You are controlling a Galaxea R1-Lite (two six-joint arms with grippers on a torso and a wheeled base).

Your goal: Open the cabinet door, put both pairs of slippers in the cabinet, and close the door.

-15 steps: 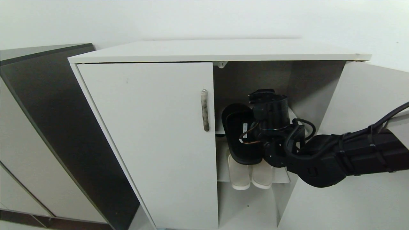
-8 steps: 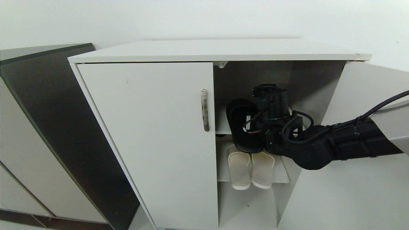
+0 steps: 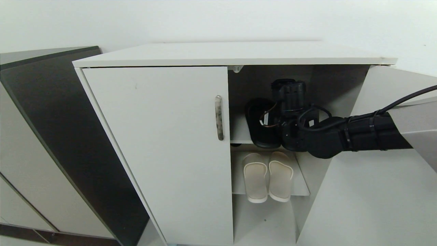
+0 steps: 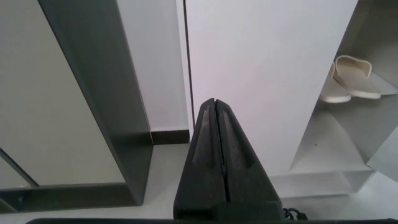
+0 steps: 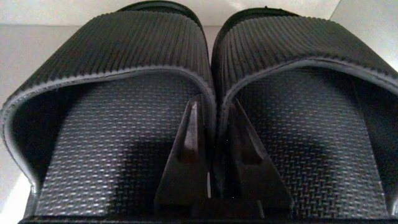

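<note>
Right gripper (image 5: pixel 214 112) pinches the ribbed black rubber slippers (image 5: pixel 124 68) by their adjoining straps in my wrist view; head view places them at the white cabinet's upper shelf (image 3: pixel 238 135), above cream slippers (image 3: pixel 268 177). Left gripper (image 4: pixel 215 109) is closed.

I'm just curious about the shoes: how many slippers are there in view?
4. Two white slippers lie side by side on the lower shelf. Two black slippers, pinched together by the right gripper, are at the upper shelf. None seem hidden.

Dark panel (image 3: pixel 61 130) at left, white wall (image 3: pixel 205 17) behind
</note>
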